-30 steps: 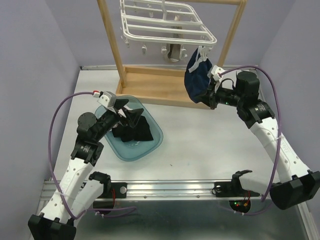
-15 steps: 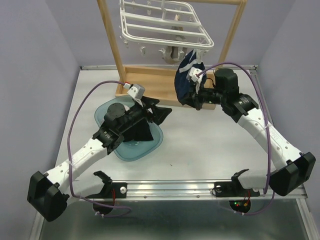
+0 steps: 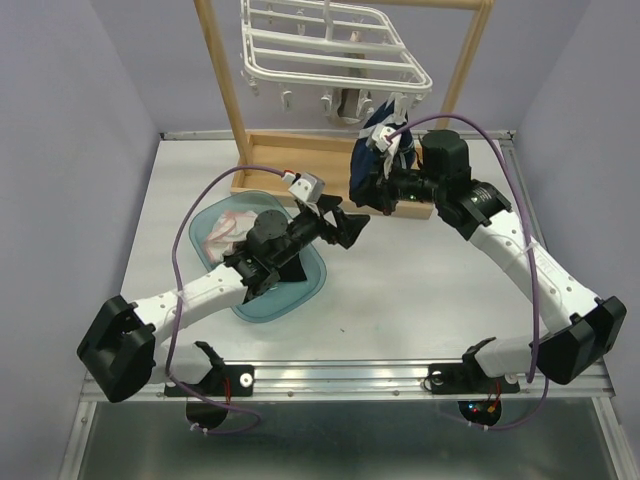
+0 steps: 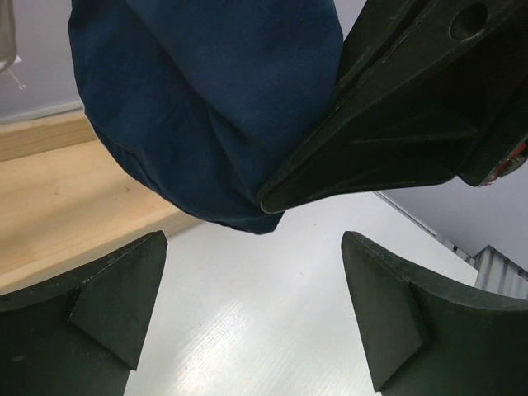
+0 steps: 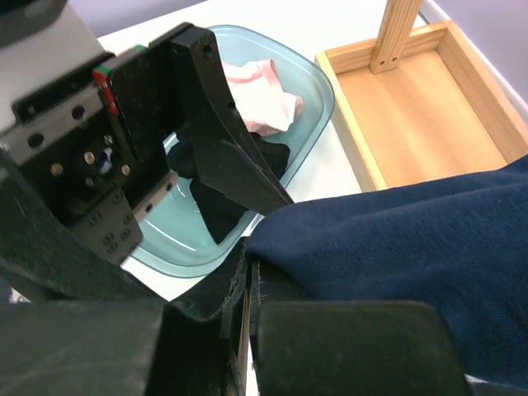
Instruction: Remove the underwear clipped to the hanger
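Note:
The white hanger [image 3: 330,45] hangs from the wooden stand. Navy blue underwear [image 3: 366,158] is still clipped at its front right corner. My right gripper [image 3: 372,190] is shut on the lower part of that cloth; in the right wrist view the navy cloth [image 5: 412,239] comes out beside the closed jaws [image 5: 247,289]. My left gripper [image 3: 346,225] is open and empty, just left of and below the garment. In the left wrist view the navy cloth [image 4: 206,107] hangs above my open gripper [image 4: 256,313], not between the jaws. A grey-beige piece [image 3: 348,100] hangs under the rack's middle.
A teal tray [image 3: 310,285] lies on the table's left and holds pink-white underwear [image 3: 222,230] and black underwear [image 3: 290,268]. The wooden stand's base box [image 3: 300,165] lies behind the grippers, with posts at both sides. Purple walls stand close on both sides.
My left arm has swung from the tray to the right, up to the navy underwear, jaws open. My right gripper has moved a little left, still holding the cloth.

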